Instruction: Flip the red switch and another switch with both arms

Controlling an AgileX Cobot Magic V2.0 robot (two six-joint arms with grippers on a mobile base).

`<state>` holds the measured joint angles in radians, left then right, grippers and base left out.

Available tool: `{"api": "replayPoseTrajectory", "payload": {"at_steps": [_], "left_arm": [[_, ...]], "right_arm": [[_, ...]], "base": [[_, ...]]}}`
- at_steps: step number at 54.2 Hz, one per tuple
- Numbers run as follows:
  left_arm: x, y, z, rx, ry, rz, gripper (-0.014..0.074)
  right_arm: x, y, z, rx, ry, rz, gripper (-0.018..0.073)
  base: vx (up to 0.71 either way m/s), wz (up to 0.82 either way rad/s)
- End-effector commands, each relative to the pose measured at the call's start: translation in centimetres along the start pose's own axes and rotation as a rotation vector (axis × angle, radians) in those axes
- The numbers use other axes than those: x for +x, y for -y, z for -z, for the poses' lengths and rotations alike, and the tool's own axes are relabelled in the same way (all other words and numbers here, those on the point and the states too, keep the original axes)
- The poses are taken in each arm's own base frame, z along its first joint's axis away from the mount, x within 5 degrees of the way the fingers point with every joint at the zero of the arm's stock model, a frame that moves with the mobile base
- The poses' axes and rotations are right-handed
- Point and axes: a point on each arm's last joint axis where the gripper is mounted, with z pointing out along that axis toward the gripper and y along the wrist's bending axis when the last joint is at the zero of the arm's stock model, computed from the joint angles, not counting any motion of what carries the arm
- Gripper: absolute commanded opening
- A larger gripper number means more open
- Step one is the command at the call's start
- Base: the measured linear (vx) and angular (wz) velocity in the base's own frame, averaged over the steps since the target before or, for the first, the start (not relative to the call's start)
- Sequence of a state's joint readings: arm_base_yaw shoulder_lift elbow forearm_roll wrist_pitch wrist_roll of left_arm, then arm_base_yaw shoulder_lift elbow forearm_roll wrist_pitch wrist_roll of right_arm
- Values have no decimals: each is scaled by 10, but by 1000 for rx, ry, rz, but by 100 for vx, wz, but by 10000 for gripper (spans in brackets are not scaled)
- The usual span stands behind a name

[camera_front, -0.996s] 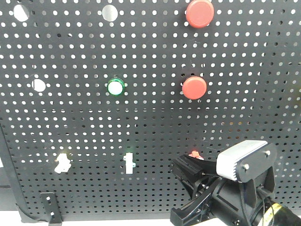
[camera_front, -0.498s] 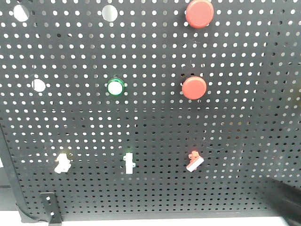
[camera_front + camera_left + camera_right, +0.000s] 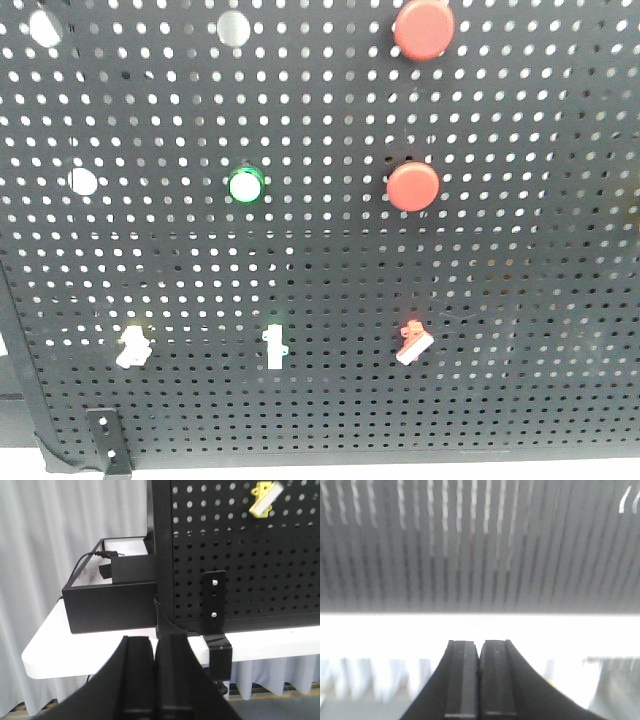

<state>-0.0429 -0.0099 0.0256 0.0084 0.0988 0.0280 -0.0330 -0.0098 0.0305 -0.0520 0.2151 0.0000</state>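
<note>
On the black pegboard (image 3: 520,300), the red switch (image 3: 412,341) sits low at the right, its white lever tilted down-left. The pale yellow switch (image 3: 131,344) sits low at the left and shows again, yellow, at the top of the left wrist view (image 3: 264,499). Neither arm appears in the front view. My left gripper (image 3: 155,642) is shut and empty, below the table edge near the board's lower left corner. My right gripper (image 3: 479,647) is shut and empty, facing the blurred board from below the white table edge.
Two big round red buttons (image 3: 424,27) (image 3: 412,186), a green-ringed button (image 3: 244,184) and a green-based toggle (image 3: 274,346) are on the board. A black box (image 3: 112,597) with a cable sits on the white table (image 3: 55,645) left of the board's bracket (image 3: 214,602).
The right arm, with its grey gripper block in front of the red switch a second ago, has dropped out of the front view. The red switch is now uncovered, lever tilted.
</note>
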Motion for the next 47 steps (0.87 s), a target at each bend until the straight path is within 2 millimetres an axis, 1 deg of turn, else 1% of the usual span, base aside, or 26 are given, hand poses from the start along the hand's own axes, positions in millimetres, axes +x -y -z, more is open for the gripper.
{"api": "replayPoseTrajectory", "payload": {"at_steps": [1, 47], "left_arm": [[-1, 0, 0, -3, 73, 18, 2], [-1, 0, 0, -3, 74, 18, 2]], "right_arm": [[-3, -1, 0, -12, 48, -3, -4], [-3, -1, 0, -11, 50, -3, -4]], "base": [[0, 0], [0, 0]]}}
